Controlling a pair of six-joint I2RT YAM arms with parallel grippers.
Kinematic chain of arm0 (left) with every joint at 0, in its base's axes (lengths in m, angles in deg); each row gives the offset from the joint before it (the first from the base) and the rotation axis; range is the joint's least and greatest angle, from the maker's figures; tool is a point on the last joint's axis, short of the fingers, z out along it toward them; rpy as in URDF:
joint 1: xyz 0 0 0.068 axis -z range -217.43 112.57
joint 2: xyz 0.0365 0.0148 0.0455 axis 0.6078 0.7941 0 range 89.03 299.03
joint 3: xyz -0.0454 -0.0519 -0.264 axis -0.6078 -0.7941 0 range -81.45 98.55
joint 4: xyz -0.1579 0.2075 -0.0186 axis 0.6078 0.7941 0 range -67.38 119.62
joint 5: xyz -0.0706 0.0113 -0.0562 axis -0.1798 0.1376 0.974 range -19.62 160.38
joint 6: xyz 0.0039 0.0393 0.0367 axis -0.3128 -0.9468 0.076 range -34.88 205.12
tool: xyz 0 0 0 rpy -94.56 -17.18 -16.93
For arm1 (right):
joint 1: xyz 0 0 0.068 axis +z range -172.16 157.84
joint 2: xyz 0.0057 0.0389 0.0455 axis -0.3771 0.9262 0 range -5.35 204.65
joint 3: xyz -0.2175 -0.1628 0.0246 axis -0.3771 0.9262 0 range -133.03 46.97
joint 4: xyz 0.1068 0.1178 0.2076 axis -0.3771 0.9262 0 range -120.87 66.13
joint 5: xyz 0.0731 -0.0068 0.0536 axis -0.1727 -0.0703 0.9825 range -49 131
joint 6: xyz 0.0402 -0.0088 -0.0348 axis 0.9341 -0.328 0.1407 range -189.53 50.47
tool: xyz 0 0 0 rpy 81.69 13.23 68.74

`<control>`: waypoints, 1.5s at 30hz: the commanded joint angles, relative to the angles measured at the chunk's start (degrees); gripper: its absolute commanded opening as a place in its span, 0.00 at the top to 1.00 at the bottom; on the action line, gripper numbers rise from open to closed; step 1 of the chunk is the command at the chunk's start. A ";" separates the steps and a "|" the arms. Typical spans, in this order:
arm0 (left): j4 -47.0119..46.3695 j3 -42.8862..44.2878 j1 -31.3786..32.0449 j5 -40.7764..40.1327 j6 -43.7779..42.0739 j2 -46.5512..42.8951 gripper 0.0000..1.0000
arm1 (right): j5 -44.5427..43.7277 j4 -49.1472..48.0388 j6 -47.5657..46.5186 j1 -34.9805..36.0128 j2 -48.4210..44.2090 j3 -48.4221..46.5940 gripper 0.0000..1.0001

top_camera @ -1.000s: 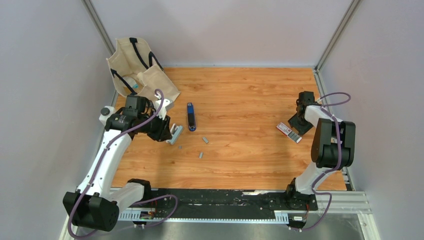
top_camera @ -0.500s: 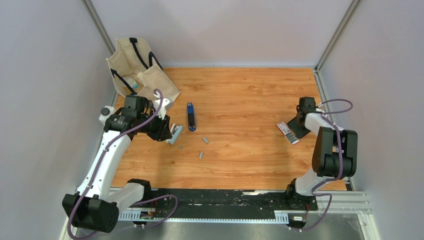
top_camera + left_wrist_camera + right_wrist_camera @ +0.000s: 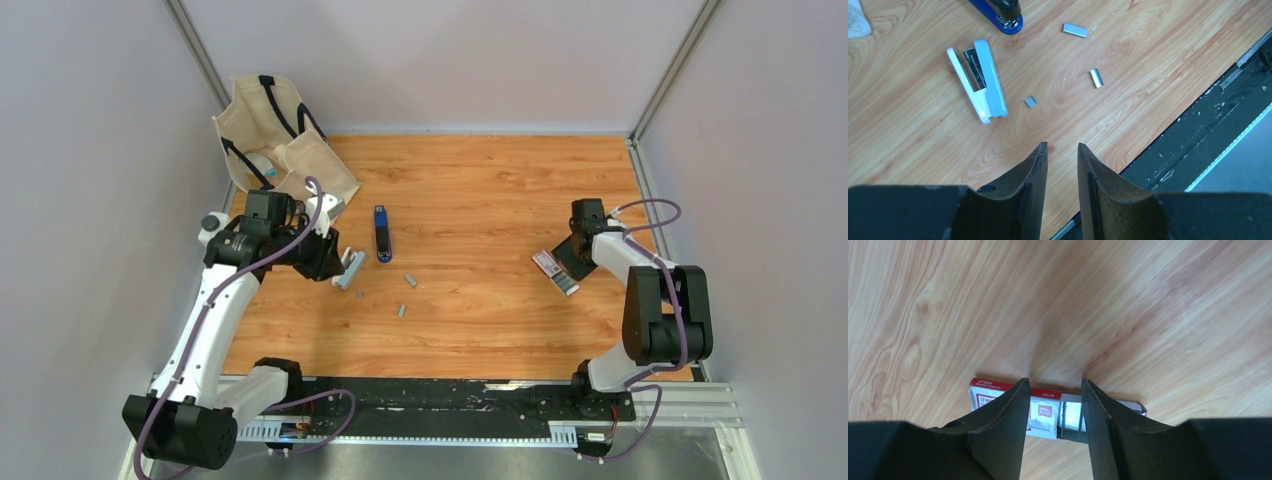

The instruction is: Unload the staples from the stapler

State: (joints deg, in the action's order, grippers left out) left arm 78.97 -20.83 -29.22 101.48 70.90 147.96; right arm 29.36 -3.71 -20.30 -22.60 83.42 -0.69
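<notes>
Far left, beyond your left arm, a cream tote bag (image 3: 275,140) slumps in the table (image 3: 480,180) corner. Your left gripper (image 3: 1061,146) hovers over the wood, fingers (image 3: 1035,170) a narrow gap apart, nothing between them, bare table showing through. The stapler (image 3: 980,80) lies flat on the table ahead of those tips and off to their left in the wrist view, well clear of them. It's hinged open in a V, pale top arm splayed from the base with the dark channel exposed between. In the top view it sits just beside the gripper's nose (image 3: 352,268). Further ahead of the gripper is the dark blue bar (image 3: 1000,12), its black end towards you. The staples (image 3: 1096,78) are loose on the table in three short strips: the smallest just ahead of the tips, one ahead to the right, and the third farther out near the blue bar's end. None touch the stapler or each other. Over on the right, your right gripper (image 3: 1054,382) is spread, tips low over the red-and-white box (image 3: 1015,405), which lies crosswise under both fingers (image 3: 1003,415) and sticks out past each. Its grey inner tray is slid out to the right. Can't tell whether the tips touch the box.
</notes>
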 commanded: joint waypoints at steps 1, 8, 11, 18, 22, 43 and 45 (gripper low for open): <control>-0.99 1.69 -0.21 1.95 -0.37 -1.02 0.63 | 1.36 2.99 4.29 4.22 0.17 2.13 0.52; 1.03 2.66 -0.21 2.13 -1.42 -0.58 0.62 | 1.18 2.81 8.06 7.12 -1.67 5.21 0.55; 1.47 2.49 -0.30 2.04 -1.69 -0.84 0.62 | 0.31 3.25 10.00 9.40 -2.90 6.26 0.55; 1.56 2.13 -0.21 2.48 -1.34 -2.07 0.62 | 0.56 3.08 14.75 15.47 -2.55 7.23 0.55; 2.00 2.22 -0.21 2.13 -1.69 -2.60 0.62 | -0.14 3.60 16.77 19.42 -1.85 6.27 0.55; 2.27 1.69 -0.21 0.72 -1.25 -3.22 0.62 | -2.79 9.85 2.46 8.72 -13.53 1.15 0.30; 2.09 1.87 -0.21 0.90 -0.90 -2.95 0.61 | -0.32 8.01 0.87 6.17 -15.11 4.31 0.27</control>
State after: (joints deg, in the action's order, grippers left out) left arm 81.55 -20.63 -29.22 101.63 70.45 145.08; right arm 25.91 5.33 -13.90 -12.16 71.51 -1.26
